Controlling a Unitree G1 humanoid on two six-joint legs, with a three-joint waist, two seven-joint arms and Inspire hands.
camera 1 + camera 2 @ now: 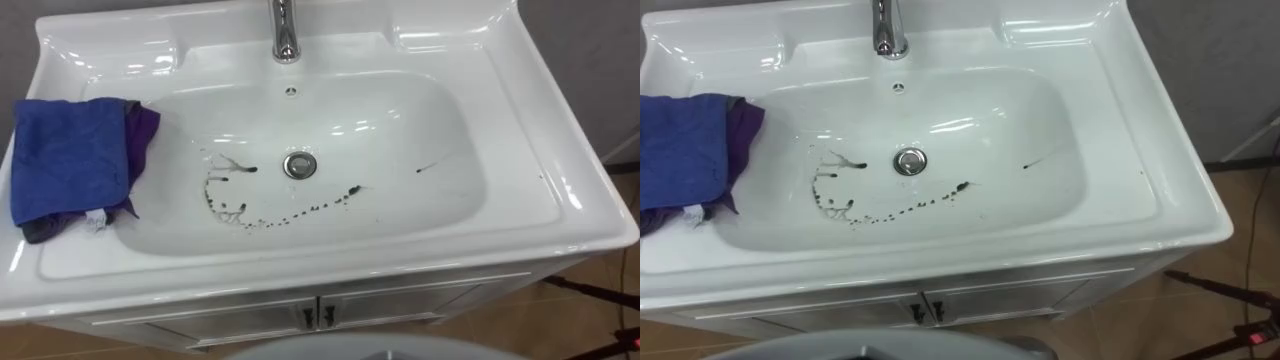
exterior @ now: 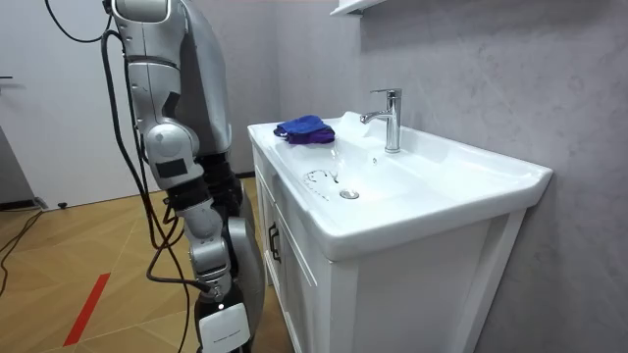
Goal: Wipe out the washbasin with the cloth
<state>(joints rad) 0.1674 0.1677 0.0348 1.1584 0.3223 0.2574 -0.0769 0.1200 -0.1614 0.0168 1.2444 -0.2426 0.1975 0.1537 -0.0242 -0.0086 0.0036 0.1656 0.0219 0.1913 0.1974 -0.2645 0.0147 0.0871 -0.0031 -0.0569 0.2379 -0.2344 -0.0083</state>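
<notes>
the blue cloth (image 1: pixel 70 150) lies bunched on the basin's (image 1: pixel 560 205) left rim, likely soft, light and limp: pinch a raised fold. the right hand (image 2: pixel 222 331) hangs beside the cabinet (image 2: pixel 294 284); i cannot tell its state.

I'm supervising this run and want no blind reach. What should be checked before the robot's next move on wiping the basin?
1. Cloth findable: blue cloth lies on the basin's left rim, one edge over the bowl. Ok.
2. Cloth in hand: right hand hangs low beside the cabinet, away from the cloth. Not ok.
3. Dirt located: dark marks left of and in front of the drain, a streak to its right. Ok.
4. Tap off: no water runs from the tap. Ok.
5. Cloth damp or dry: cannot tell.
</notes>
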